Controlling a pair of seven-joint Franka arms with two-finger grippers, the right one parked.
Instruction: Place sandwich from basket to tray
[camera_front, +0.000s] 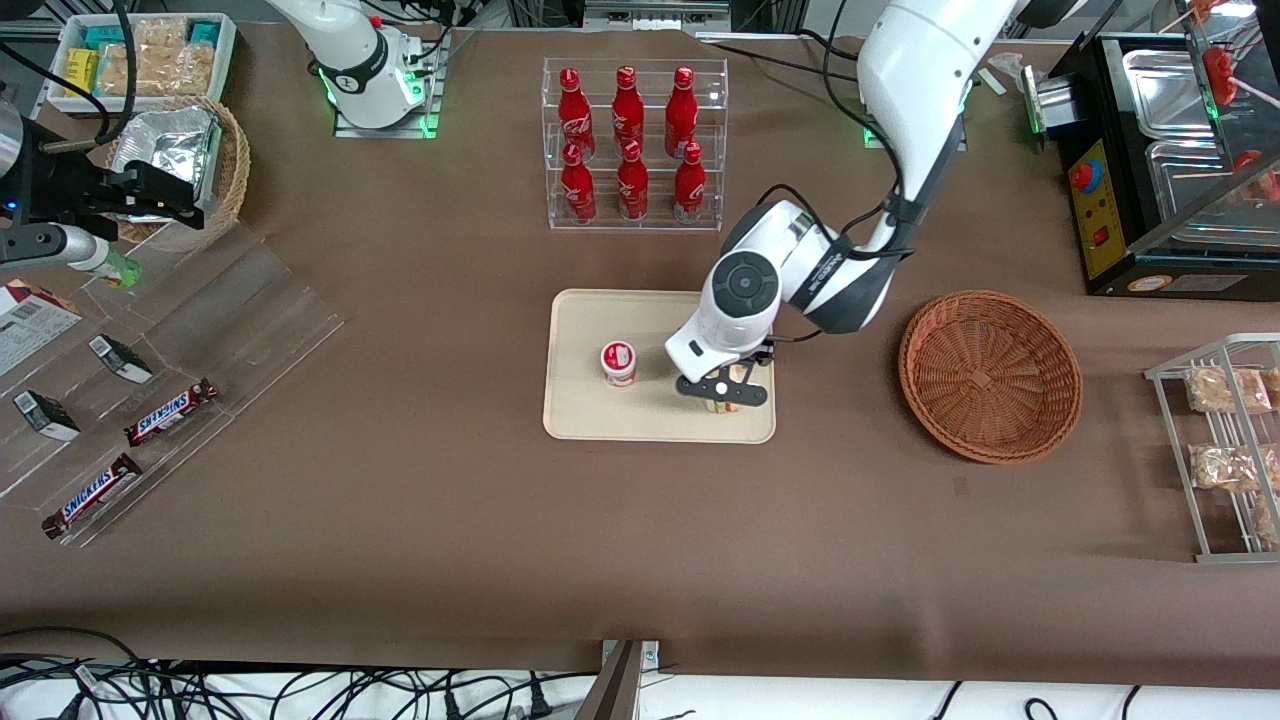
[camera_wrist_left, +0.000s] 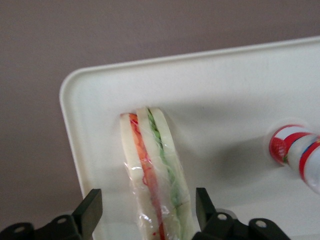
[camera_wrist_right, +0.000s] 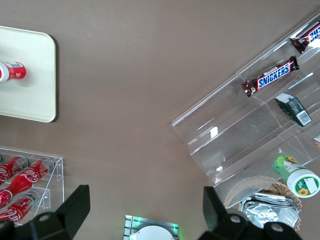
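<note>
The sandwich (camera_wrist_left: 155, 170), a wrapped wedge with white, red and green layers, stands on its edge on the cream tray (camera_wrist_left: 225, 90), near the corner closest to the basket. My left gripper (camera_wrist_left: 147, 200) is open, with one finger on each side of the sandwich and a gap at both. In the front view the gripper (camera_front: 723, 390) is low over the tray (camera_front: 600, 420) and hides most of the sandwich (camera_front: 720, 405). The reddish-brown basket (camera_front: 990, 375) is empty, beside the tray toward the working arm's end.
A small red-and-white cup (camera_front: 619, 362) stands on the tray beside the gripper. A clear rack of red bottles (camera_front: 632, 145) stands farther from the camera than the tray. A wire rack of bagged snacks (camera_front: 1230, 450) and a black appliance (camera_front: 1170, 160) flank the basket.
</note>
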